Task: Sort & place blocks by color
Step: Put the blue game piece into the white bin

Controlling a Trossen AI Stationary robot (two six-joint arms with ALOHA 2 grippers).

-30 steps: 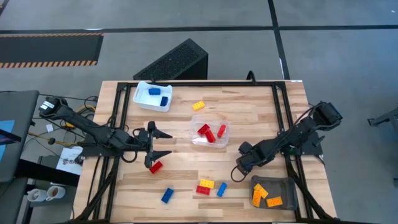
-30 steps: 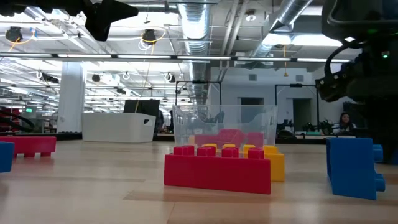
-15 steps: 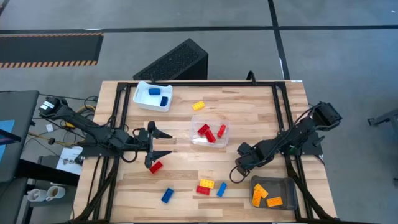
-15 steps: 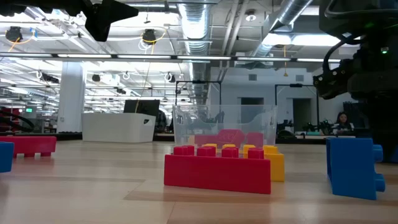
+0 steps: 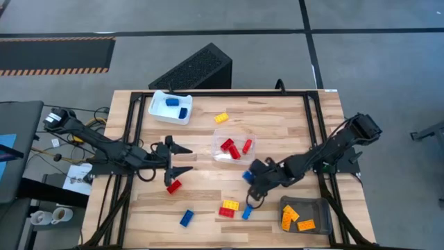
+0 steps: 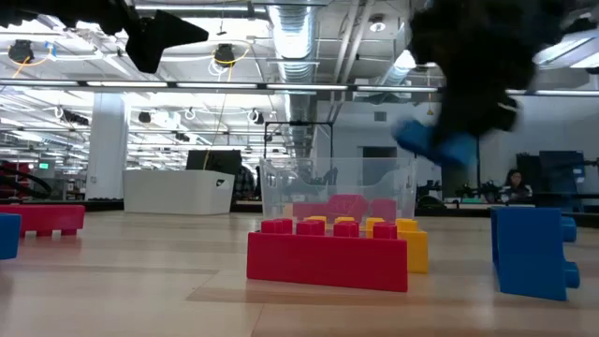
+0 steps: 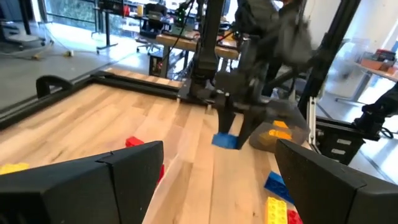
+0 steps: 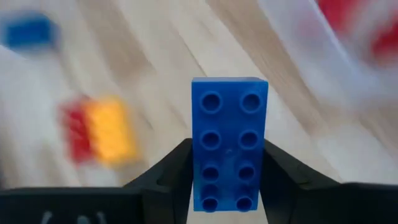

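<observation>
The right tool (image 5: 248, 178) grips a blue block (image 8: 229, 142) above the worktop (image 5: 291, 125), lifted clear for carrying (presumably toward the white tray (image 5: 158, 113) holding blues); left tool (image 5: 182, 161) waits open.

A blue block (image 8: 229, 144) with 8 studs sits between dark fingers (image 8: 165, 176) at the frame's centre; in the high view, 2 blue blocks (image 5: 175, 106) fill the white tray (image 5: 157, 111) upper left, red blocks (image 5: 232, 148) the clear tray (image 5: 251, 141) centre, orange blocks (image 5: 295, 218) the grey tray (image 5: 320, 209) lower right.
</observation>
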